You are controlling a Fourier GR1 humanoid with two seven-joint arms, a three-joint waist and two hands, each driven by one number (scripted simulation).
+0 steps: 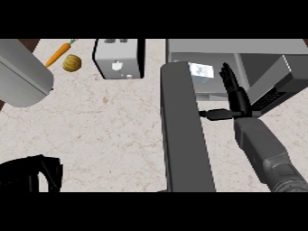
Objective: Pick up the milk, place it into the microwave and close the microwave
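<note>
Toward the counter's far right corner sits the grey boxy microwave (pixel 263 67), its long flat grey door (pixel 183 131) swung wide toward the near edge so the cavity is reachable. Inside the opening stands the small white milk carton (pixel 201 70), blue-printed and hard-edged. The right hand (pixel 233 97) reaches in beside it, fingers straight and uncurled, thumb out sideways; it appears to hold nothing, so closing likely comes next. At the near left edge the left hand (pixel 23 173) rests, fingers relaxed. A smooth orange carrot (pixel 59 53), a ribbed yellow-brown squash and a metal toaster (pixel 119 58) line the speckled stone counter's (pixel 103 126) far edge.
</note>
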